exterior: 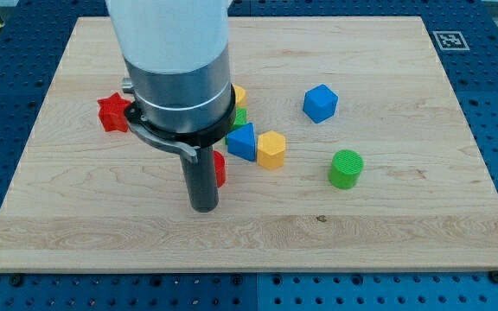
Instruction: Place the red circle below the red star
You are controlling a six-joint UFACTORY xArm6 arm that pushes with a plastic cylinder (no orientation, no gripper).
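Plastic is what the red circle seems to be made of, so I am judging it light, stiff and apt to slide freely on the wooden board; no grasp applies, only a push against its right-hand edge. It is showing as a red sliver just right of the rod, mostly hidden. The red star is sitting well to the view's left. My tip is resting beside the circle's lower left. No jaws exist here.
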